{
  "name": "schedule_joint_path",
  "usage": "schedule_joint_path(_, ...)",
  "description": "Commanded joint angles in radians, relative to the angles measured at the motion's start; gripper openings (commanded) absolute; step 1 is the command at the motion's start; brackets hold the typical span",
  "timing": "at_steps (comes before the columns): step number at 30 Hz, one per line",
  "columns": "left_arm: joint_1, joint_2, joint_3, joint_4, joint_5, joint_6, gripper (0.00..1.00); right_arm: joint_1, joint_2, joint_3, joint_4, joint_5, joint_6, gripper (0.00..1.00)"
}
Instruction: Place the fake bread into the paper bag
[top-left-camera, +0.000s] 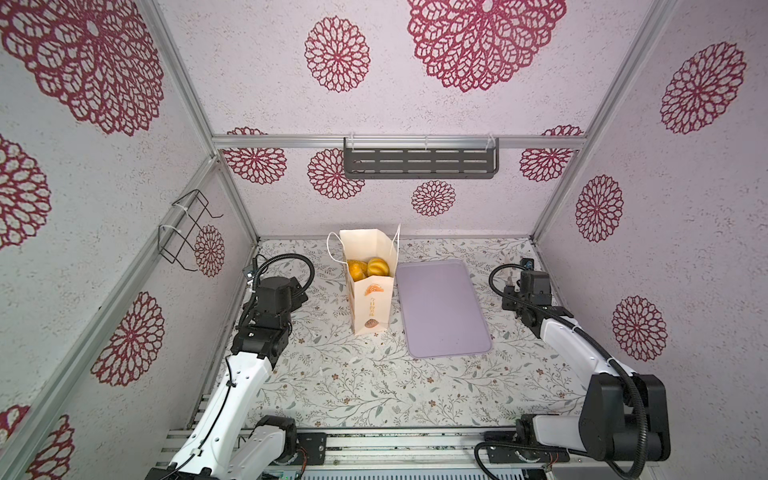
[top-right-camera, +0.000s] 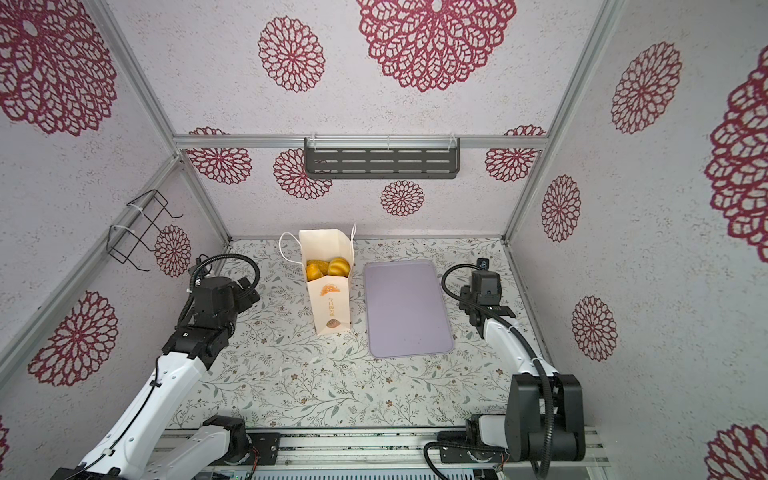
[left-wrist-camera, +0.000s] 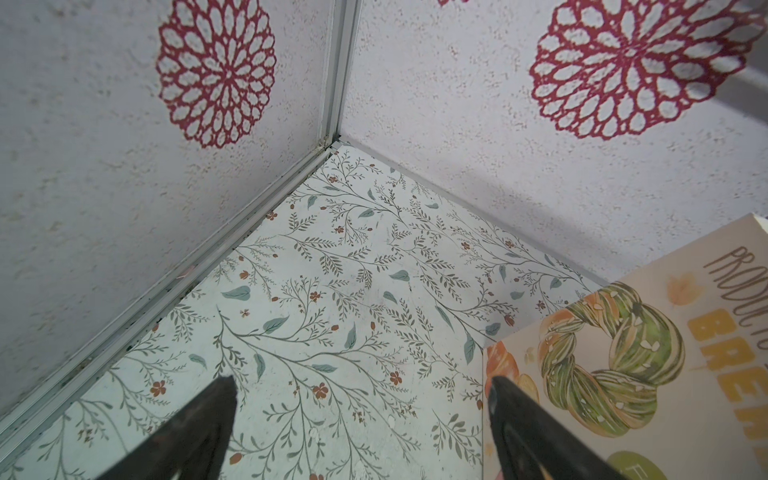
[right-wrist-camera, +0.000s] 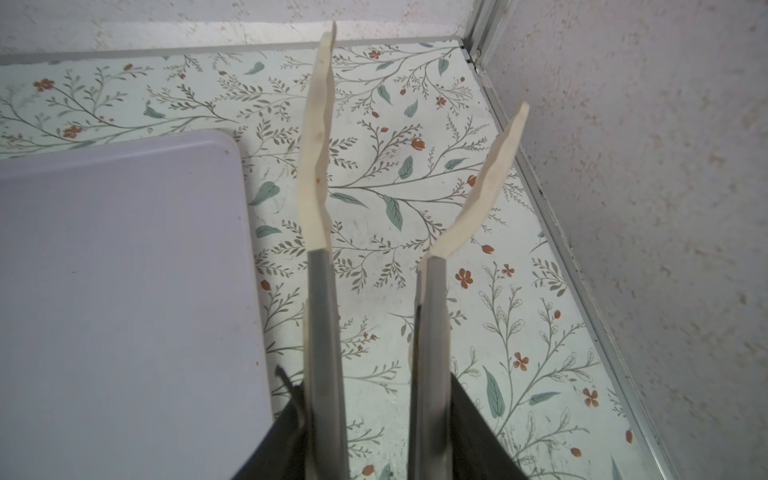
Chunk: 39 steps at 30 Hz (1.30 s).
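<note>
The paper bag (top-left-camera: 372, 303) (top-right-camera: 332, 307) stands upright and open-topped at the middle back of the table. Inside its mouth lie glossy fake bread pieces: a ribbed golden roll (top-left-camera: 377, 267) (top-right-camera: 338, 267) and an orange one (top-left-camera: 356, 270) (top-right-camera: 313, 272). My left gripper (left-wrist-camera: 361, 382) (top-left-camera: 297, 291) is open just left of the bag, whose printed side (left-wrist-camera: 644, 353) shows beside one finger. My right gripper (right-wrist-camera: 370, 374) is shut on a pair of tongs (right-wrist-camera: 318, 166) (top-left-camera: 510, 282) near the right wall. The tongs' cream tips stand apart with nothing between them.
A flat lilac tray (top-left-camera: 442, 309) (top-right-camera: 409, 309) (right-wrist-camera: 124, 291) lies right of the bag. A dark slotted shelf (top-left-camera: 419, 163) hangs on the back wall and a wire rack (top-left-camera: 187, 232) on the left wall. Walls close in on three sides.
</note>
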<state>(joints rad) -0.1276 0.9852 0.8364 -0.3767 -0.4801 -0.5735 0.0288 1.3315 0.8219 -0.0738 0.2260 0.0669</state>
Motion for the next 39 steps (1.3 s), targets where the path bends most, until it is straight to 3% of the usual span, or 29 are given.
schedule_joint_path(1, 0.017, -0.004, -0.009, 0.05, 0.01, -0.013, 0.97, -0.019, 0.007, -0.01, 0.094, -0.011, -0.047, 0.45)
schedule_joint_path(22, 0.071, 0.068, -0.069, 0.174, 0.027, -0.057, 0.97, -0.07, 0.318, 0.084, 0.132, -0.089, -0.05, 0.47)
schedule_joint_path(36, 0.085, 0.156, -0.048, 0.188, 0.037, -0.051, 0.97, -0.076, 0.351, 0.099, 0.117, -0.106, -0.001, 0.64)
schedule_joint_path(39, 0.086, 0.151, -0.045, 0.18, 0.039, -0.054, 0.97, -0.078, 0.336, 0.087, 0.116, -0.115, 0.006, 0.71)
